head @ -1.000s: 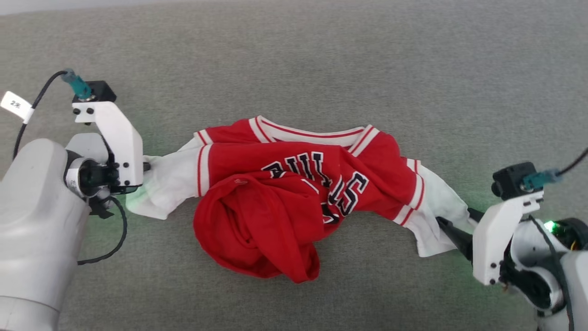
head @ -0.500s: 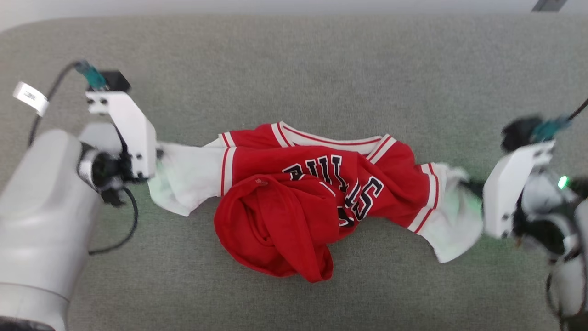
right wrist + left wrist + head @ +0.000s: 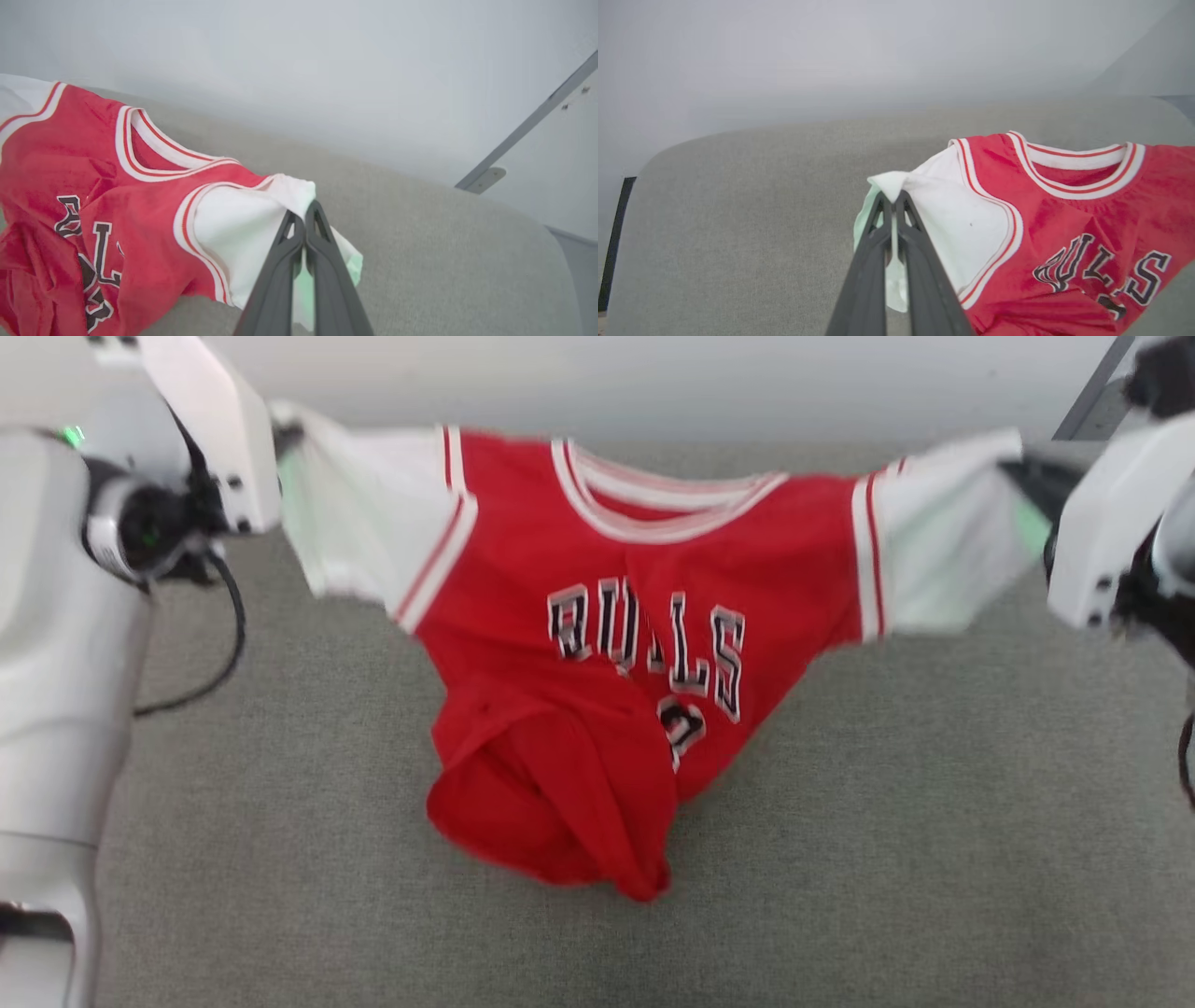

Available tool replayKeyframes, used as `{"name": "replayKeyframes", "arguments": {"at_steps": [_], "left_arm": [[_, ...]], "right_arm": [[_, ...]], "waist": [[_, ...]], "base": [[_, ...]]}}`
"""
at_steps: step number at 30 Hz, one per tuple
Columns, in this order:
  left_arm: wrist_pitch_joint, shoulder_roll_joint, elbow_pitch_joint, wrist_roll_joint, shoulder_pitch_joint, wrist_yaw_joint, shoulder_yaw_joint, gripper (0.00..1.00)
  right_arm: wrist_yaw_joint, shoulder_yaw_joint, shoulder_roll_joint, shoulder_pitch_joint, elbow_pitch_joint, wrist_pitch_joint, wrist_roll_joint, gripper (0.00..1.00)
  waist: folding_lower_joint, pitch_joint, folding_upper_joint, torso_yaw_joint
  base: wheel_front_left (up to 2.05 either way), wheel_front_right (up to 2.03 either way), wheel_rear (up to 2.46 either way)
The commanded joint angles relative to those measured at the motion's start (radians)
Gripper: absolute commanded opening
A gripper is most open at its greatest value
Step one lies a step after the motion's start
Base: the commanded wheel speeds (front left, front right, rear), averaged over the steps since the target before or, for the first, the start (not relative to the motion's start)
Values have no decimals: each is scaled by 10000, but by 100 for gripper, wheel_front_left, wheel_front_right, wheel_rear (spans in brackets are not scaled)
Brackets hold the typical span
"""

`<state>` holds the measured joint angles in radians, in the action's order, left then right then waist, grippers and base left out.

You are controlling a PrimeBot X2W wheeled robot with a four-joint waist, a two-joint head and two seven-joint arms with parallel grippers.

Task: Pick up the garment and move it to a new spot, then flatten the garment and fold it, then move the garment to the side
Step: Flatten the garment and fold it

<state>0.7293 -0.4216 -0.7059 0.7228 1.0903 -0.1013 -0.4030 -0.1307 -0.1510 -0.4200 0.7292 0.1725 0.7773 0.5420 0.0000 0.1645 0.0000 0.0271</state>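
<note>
A red jersey garment [image 3: 597,569] with black chest lettering hangs stretched between two robot arms above a grey upholstered surface [image 3: 934,821]. The left gripper [image 3: 893,199] is clamped on one white sleeve tip, the right gripper [image 3: 306,215] on the other. The crumpled lower half sags toward the surface.

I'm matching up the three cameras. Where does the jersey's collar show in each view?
Head view: collar at top centre.
Left wrist view: collar at the right, just above mid-height.
Right wrist view: collar at the left, near mid-height.
Shared landmark: the black lettering on the jersey, below the collar in every view.
</note>
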Motion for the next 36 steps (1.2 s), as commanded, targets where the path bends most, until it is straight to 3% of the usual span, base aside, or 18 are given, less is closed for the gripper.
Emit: {"name": "replayKeyframes", "arguments": {"at_steps": [1,13,23,29,36], "left_arm": [[-107,-70,64,-109,215,73,56,0],[-1387,-249,324,-513,1766,427,342,0],[-2125,-169,106,-572,2722,295,440,0],[-2778,-61,-71,-710,3101,140,354,0],[-4768,13,-533,-1227,4034,-63,165,0]], "right_arm": [[-1,-47,-45,233,81,-166,-36,0],[1,-1493,-204,3322,1626,-2587,-220,0],[1,-2245,-131,5123,3068,-3909,-90,0],[1,-2591,-125,5754,3963,-4644,-270,0],[1,-3002,86,6979,5505,-6170,-765,0]], "waist": [[0,-96,0,-19],[0,-675,0,-250],[0,-718,0,-363],[0,-425,0,-370],[0,670,0,-422]], "base": [[0,0,0],[0,0,0],[0,0,0],[0,0,0],[0,0,0]]}}
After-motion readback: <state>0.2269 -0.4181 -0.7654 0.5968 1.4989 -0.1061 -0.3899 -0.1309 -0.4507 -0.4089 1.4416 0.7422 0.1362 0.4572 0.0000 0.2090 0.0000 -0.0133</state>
